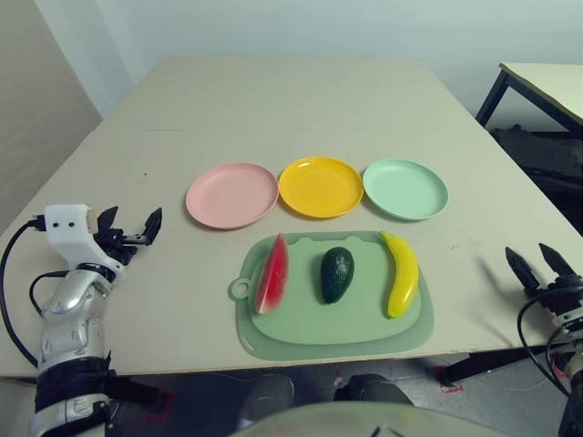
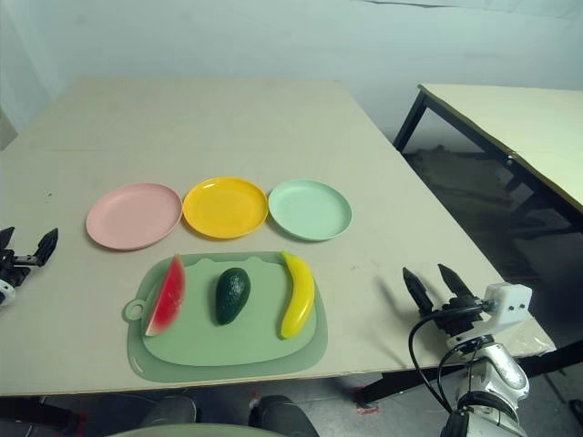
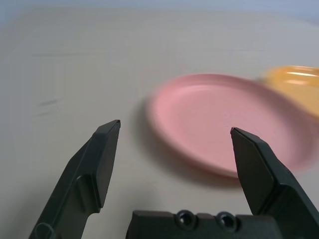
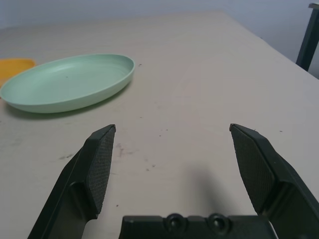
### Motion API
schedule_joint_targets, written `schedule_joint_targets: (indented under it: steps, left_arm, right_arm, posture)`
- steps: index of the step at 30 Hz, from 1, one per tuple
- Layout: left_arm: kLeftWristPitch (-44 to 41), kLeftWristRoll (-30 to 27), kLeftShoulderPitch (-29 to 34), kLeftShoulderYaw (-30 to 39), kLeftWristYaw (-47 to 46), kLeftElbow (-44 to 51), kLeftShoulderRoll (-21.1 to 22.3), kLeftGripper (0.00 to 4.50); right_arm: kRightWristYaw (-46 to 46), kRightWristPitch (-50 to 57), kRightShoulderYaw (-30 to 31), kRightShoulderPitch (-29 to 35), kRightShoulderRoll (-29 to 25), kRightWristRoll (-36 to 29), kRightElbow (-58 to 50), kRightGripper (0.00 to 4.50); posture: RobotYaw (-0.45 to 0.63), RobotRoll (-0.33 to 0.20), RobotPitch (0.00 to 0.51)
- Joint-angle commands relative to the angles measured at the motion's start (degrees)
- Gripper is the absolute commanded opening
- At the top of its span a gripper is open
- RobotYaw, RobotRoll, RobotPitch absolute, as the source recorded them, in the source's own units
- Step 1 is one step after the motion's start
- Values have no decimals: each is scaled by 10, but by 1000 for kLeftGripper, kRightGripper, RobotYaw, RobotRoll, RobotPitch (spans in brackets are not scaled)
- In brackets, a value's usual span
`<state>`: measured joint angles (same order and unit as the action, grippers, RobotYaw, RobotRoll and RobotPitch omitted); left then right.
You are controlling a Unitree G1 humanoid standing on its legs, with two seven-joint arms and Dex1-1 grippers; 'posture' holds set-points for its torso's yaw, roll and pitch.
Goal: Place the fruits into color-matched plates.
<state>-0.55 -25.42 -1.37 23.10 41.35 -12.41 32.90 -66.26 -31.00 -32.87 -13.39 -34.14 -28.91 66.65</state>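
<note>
Pincer of the left arm (image 1: 132,213) stands wide open above the worktop (image 1: 291,109), at the left side, and between its two black fingers it has hold of nothing. It is near the pink plate (image 1: 232,195), but apart from it, and its fingers point away from the robot. The right pincer (image 2: 424,269) is wide open too, and it also holds nothing. It is at the right side of the worktop, to the right of the banana (image 1: 401,273) and well apart from it, with its fingers pointing away from the robot.

All three fruits lie on the pale green cutting mat (image 1: 364,337), which is on the near part of the worktop. The watermelon wedge (image 1: 274,276) is on the left, with its red side showing and its long shape running from near to far. The dark green avocado (image 1: 337,275) lies in the middle, between the wedge and the banana, and it touches neither of them. The yellow banana is on the right, also placed lengthwise, and its far end reaches to the far edge of the mat.

Behind the mat, the three plates make a row: the pink one on the left, the yellow plate (image 1: 321,187) in the middle and the mint green plate (image 1: 405,189) on the right. Their rims are very close together. Each plate is empty.
</note>
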Motion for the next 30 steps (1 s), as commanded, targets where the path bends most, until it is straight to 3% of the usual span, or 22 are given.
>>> schedule_joint_targets:
  steps: [1,3,6,10,19,25,30]
  left_arm:
    - [-22,-51,13,-17,118,46,32,4500]
    - [-33,-69,19,-35,194,74,64,4500]
    - [-22,-49,22,-70,273,89,113,4500]
    - [-34,-48,5,-99,349,96,166,4500]
    - [-35,-32,-52,-141,382,99,177,4500]
    - [-24,-15,-85,-162,387,76,168,4500]
    - [-26,-14,-85,-158,385,85,169,4500]
  right_arm:
    - [-23,9,9,8,-6,4,-27,4462]
    - [-40,14,12,25,-12,1,-63,4462]
    - [-66,30,17,65,-26,-1,-126,4462]
    - [-139,67,61,172,-44,-4,-318,4462]
    - [-158,210,67,272,-158,-45,-607,4462]
    - [-118,364,82,247,-262,-49,-752,4462]
    - [-115,378,165,169,-320,24,-799,4462]
  posture:
    - [88,0,0]
    - [72,0,0]
    - [41,0,0]
    - [-42,0,0]
    - [-118,0,0]
    - [-136,0,0]
    - [-127,0,0]
